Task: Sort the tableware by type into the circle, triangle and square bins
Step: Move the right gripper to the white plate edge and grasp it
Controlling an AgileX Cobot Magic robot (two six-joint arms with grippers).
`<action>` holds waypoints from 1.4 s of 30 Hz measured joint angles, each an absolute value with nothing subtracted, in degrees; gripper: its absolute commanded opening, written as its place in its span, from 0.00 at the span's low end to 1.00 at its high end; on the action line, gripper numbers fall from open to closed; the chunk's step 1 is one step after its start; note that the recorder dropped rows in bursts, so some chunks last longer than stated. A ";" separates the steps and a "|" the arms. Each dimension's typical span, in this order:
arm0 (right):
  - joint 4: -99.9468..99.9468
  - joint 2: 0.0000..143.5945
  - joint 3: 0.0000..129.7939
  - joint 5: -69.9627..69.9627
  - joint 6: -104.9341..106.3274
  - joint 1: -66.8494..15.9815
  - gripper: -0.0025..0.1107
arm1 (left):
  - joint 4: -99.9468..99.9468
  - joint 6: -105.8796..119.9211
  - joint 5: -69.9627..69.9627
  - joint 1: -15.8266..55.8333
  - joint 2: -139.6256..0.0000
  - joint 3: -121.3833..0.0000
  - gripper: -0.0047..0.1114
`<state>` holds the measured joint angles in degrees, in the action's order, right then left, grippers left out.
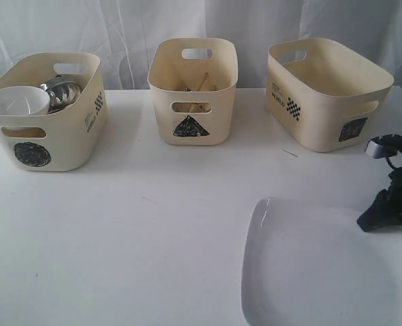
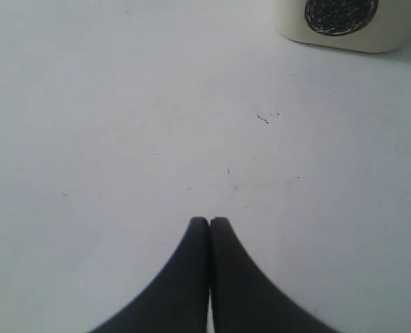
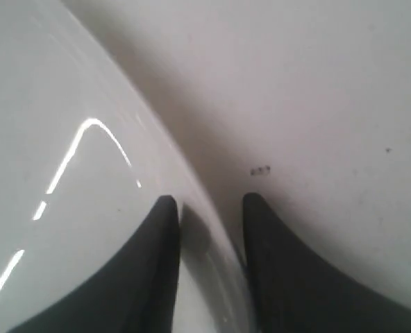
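A large white plate [image 1: 316,272] lies at the table's front right. My right gripper [image 1: 372,221] is at its right edge. In the right wrist view the plate [image 3: 60,139] has its rim running between the two fingers of that gripper [image 3: 209,205], one finger over the plate's inside and one outside, closing in on the rim. The circle bin [image 1: 45,129] holds a white bowl [image 1: 16,102] and steel ware [image 1: 62,94]. Chopsticks [image 1: 202,83] stick up in the triangle bin [image 1: 193,102]. My left gripper [image 2: 210,220] is shut and empty over bare table; it is out of the exterior view.
The square bin [image 1: 326,95] stands at the back right, beyond the plate. A corner of the circle bin [image 2: 341,21] with its black scribbled mark shows in the left wrist view. White curtains hang behind the bins.
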<state>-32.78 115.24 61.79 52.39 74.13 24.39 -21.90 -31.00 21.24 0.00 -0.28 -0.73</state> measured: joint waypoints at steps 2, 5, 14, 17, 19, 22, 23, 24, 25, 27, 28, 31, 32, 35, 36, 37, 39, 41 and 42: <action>-29.91 115.13 61.93 53.10 69.47 23.44 0.02 | -21.90 -31.00 21.24 0.00 -0.28 -0.73 0.04; -28.37 114.99 61.93 55.21 63.61 23.32 0.02 | -21.90 -31.00 21.24 0.00 -0.28 -0.73 0.04; -33.73 116.16 60.59 64.49 61.45 23.32 0.02 | -21.90 -31.00 21.24 0.00 -0.28 -0.73 0.04; -37.13 117.18 59.71 67.45 61.45 23.32 0.02 | -21.90 -31.00 21.24 0.00 -0.28 -0.73 0.04; -38.81 117.54 59.63 68.12 61.45 23.04 0.02 | -21.90 -31.00 21.24 0.00 -0.28 -0.73 0.04; -39.90 117.54 59.63 68.12 61.45 22.24 0.02 | -21.90 -31.00 21.24 0.00 -0.28 -0.73 0.04; -40.23 117.58 59.63 68.20 61.45 21.94 0.02 | -21.90 -31.00 21.24 0.00 -0.28 -0.73 0.04; -40.57 117.58 59.63 68.20 61.45 21.65 0.02 | -21.90 -31.00 21.24 0.00 -0.28 -0.73 0.04; -40.77 117.58 59.63 68.20 61.45 21.23 0.02 | -21.90 -31.00 21.24 0.00 -0.28 -0.73 0.04; -41.18 117.58 59.63 68.07 61.45 20.65 0.02 | -21.90 -31.00 21.24 0.00 -0.28 -0.73 0.04; -41.30 117.58 59.63 67.97 61.45 20.53 0.02 | -21.90 -31.00 21.24 0.00 -0.28 -0.73 0.04; -41.39 117.58 59.63 67.61 61.45 20.41 0.02 | -21.90 -31.00 21.24 0.00 -0.28 -0.73 0.04; -41.39 117.58 59.63 67.50 61.45 20.41 0.02 | -21.90 -31.00 21.24 0.00 -0.28 -0.73 0.04; -41.39 117.58 59.63 67.58 60.07 20.41 0.06 | -21.90 -31.00 21.24 0.00 -0.28 -0.73 0.04; -41.26 117.58 59.63 67.58 59.58 20.41 0.09 | -21.90 -31.00 21.24 0.00 -0.28 -0.73 0.04; -40.98 117.58 59.63 67.95 59.17 20.41 0.12 | -21.90 -31.00 21.24 0.00 -0.28 -0.73 0.04; -40.31 117.58 59.63 68.42 58.58 20.41 0.18 | -21.90 -31.00 21.24 0.00 -0.28 -0.73 0.04; -38.20 117.58 59.63 68.75 57.37 20.41 0.23 | -21.90 -31.00 21.24 0.00 -0.28 -0.73 0.04; -37.34 117.58 59.50 69.12 56.97 20.41 0.25 | -21.90 -31.00 21.24 0.00 -0.28 -0.73 0.04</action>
<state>-37.34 117.58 59.50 69.12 56.97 20.41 -21.90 -31.00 21.24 0.00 -0.28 -0.73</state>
